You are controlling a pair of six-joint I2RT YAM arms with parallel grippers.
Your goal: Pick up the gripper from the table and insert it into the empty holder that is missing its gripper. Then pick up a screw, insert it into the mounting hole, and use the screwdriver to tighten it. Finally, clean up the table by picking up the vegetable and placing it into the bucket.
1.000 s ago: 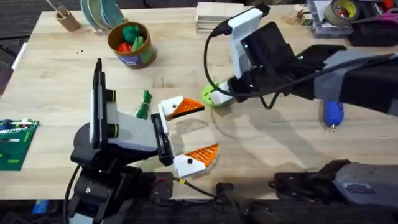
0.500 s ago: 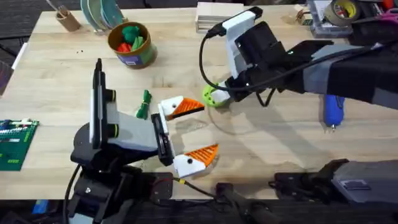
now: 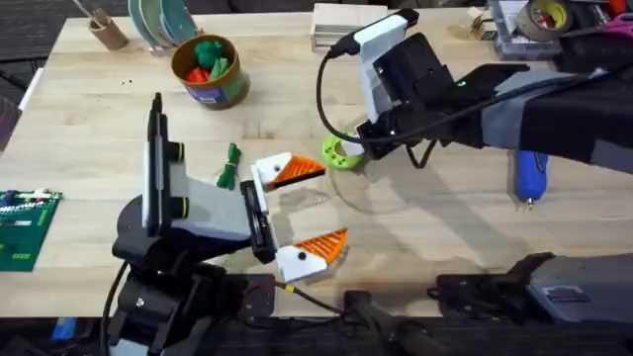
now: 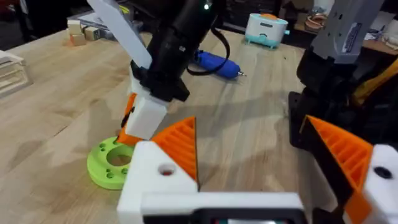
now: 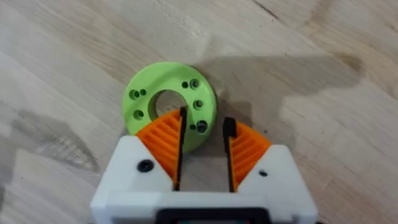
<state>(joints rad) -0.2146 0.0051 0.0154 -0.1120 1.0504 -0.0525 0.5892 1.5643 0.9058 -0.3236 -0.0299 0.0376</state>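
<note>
Cable and arm hide the right pincer overhead; its wrist view shows pads slightly spread, one overlapping the green disc. Left pincer spread wide.

Light wood table is carrying a green disc mid-board, with the vegetable lying left of it, bucket sitting beyond that, and screwdriver resting far right.

From where I stand, no lettering, label, brand or number can be read on anything on the desk or the arms.
</note>
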